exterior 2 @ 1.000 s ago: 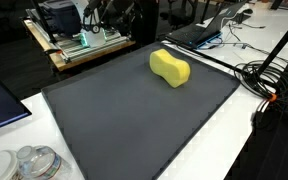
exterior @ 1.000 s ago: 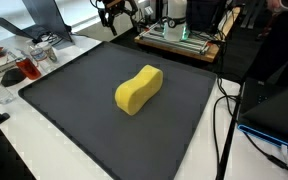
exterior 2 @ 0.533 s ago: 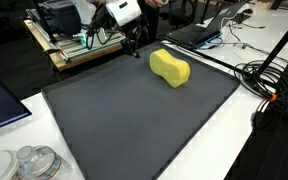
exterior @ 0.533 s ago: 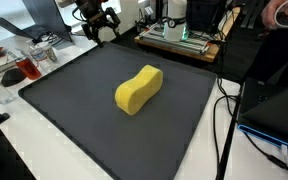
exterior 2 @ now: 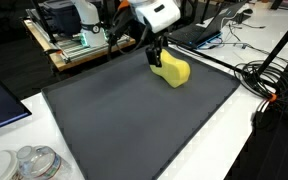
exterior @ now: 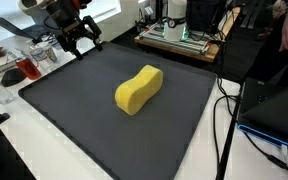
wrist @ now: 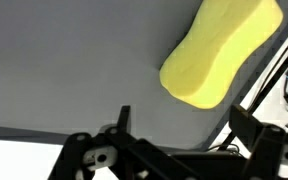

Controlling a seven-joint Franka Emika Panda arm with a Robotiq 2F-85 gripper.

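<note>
Hovering gripper (exterior: 79, 42), jaws wide, over mat (exterior: 74, 110) near yellow sponge (exterior: 138, 89)

1 yellow sponge (exterior: 138, 89), 1 dark grey mat (exterior: 74, 122), 1 hand (exterior: 82, 45), 1 white table (exterior: 14, 150).

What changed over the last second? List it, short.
The tool swung away from the equipment at the back and came lower, out over a far corner of the black mat. Its jaws stayed open and took hold of nothing. The yellow sponge lies where it did, untouched, and the mat has not shifted.
</note>
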